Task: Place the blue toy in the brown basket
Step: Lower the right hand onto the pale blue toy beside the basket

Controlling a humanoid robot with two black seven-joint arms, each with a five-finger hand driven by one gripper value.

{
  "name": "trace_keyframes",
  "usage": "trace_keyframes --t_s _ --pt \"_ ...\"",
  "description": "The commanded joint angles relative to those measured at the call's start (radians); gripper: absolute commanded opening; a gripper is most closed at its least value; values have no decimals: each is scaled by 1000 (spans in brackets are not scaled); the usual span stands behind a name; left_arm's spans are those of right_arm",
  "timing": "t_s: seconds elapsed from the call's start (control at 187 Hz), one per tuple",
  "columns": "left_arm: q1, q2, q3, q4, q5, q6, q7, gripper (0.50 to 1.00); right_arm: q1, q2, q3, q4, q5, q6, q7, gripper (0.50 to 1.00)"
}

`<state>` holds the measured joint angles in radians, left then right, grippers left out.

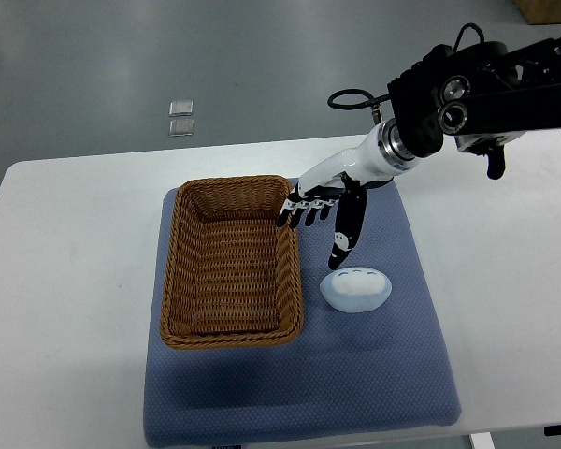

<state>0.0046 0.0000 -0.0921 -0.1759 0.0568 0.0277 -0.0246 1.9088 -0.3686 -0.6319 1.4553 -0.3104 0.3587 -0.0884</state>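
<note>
Since the blue toy (356, 289) looks soft & light, it should be pinched across its sides; right hand (320, 208) is held open above it, nothing gripped, brown basket (230, 329) alongside.

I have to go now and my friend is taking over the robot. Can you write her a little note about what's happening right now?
Right hand: open, fingers spread, holding nothing, hovering just above the blue toy and beside the brown basket.
Left hand: not in view.
Blue toy: lying on the blue mat, right of the basket, not yet grasped.
Basket: on the mat, nothing inside.
Done: hand brought near the toy.
Left: grasp the toy, lift it, put it in the basket.
</note>
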Motion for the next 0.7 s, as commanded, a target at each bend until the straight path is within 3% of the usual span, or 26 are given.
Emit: trace_keyframes --t_s 0.0,0.695 --pt "0 0 0 -1 0 0 0 1000 -30 13 -8 0 -6 -33 1 911" --pt "0 0 0 1 0 0 3 1000 -212 -41 -32 -10 -72 -156 1 909"
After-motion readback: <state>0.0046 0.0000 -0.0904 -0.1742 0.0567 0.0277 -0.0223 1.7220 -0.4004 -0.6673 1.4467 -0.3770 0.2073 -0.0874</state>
